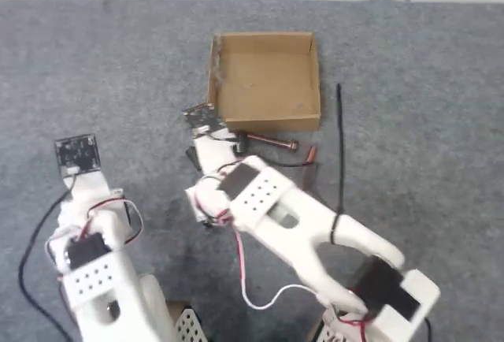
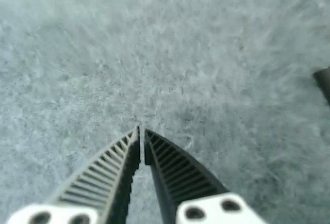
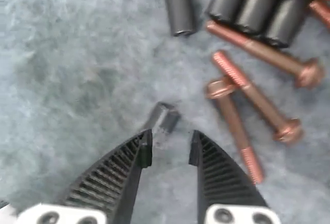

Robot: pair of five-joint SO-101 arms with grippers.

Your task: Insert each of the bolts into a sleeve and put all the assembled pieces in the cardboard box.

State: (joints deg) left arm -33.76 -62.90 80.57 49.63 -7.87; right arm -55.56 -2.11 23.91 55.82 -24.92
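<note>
Ribbed black fingers (image 3: 129, 167) of the right gripper (image 3: 170, 149) stood apart with nothing between them. A short dark grey cylindrical sleeve (image 3: 162, 118) lay on the grey carpeted desk (image 3: 67, 69) just ahead of the gap at their tips; whether it touched them I could not tell. Beyond it lay three copper-coloured threaded bolts (image 3: 252, 95) with flanged heads, loosely fanned, one head close against its neighbour's shaft. Past the bolts, three matte black sleeves (image 3: 252, 4) sat side by side and touching, smooth tubes with open ends, and a single black sleeve (image 3: 179, 4) lay alone just beside them.

Seen from above, the open brown cardboard box (image 1: 272, 121), square and shallow, sat at the middle of the desk near its far edge. The loose bolts lay just off the box's near wall. The white right arm (image 1: 291, 216) extended from the desk's near right corner, its gripper near the box's near left corner. A thin black cable (image 1: 340, 145) ran just past the box's right wall.

At the near left, the white left arm (image 1: 94, 232) stood well apart from the pieces. The left gripper (image 2: 140, 131) had its fingers pressed together on nothing, over bare carpet.
</note>
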